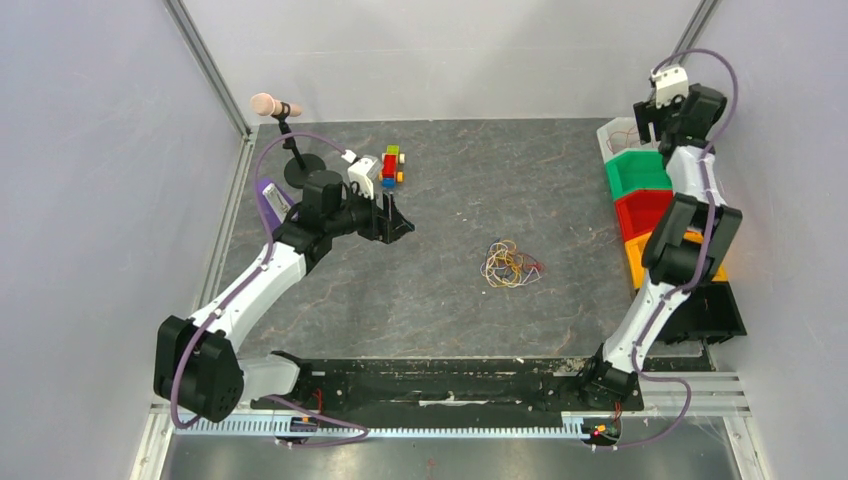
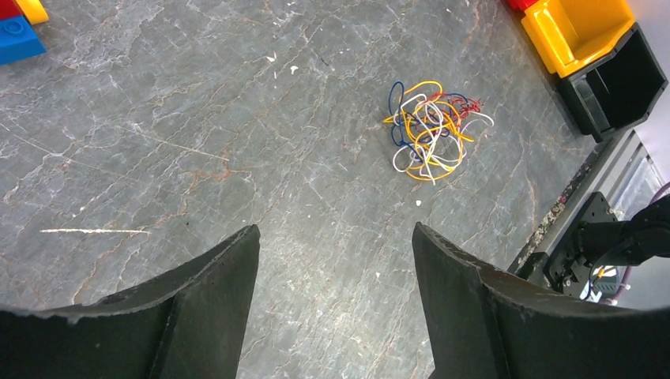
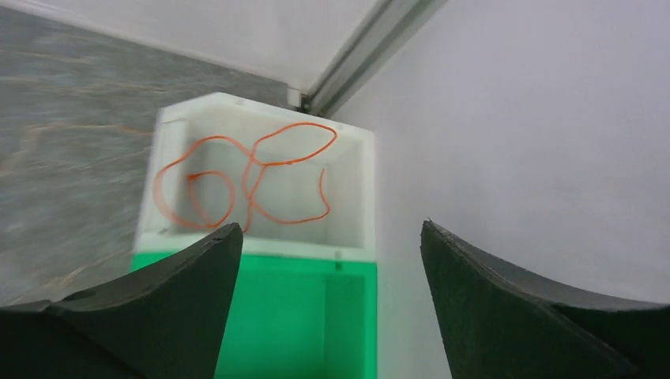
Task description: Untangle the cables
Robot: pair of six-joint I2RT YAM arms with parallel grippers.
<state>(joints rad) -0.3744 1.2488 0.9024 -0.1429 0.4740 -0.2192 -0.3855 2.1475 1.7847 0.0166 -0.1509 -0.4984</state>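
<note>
Separation step, as judged; left end effector (image 2: 335,233) and right end effector (image 3: 330,229) were seen agape, empty, apart from the cables (image 1: 511,264); a single-loop pinch was deemed needed.

The left gripper (image 2: 335,229) hangs above the grey marbled table (image 2: 197,118), and its two dark fingers (image 2: 213,308) stand wide apart with nothing between them. Beyond the fingers and a little to the right, the cables (image 2: 430,130) lie on the table as one small tangled bunch of yellow, white, blue, orange and red loops. In the upper right corner a yellow bin (image 2: 581,28) touches a black bin (image 2: 620,83). In the upper left corner a blue block (image 2: 17,39) lies just beside a yellow block (image 2: 33,9).
</note>
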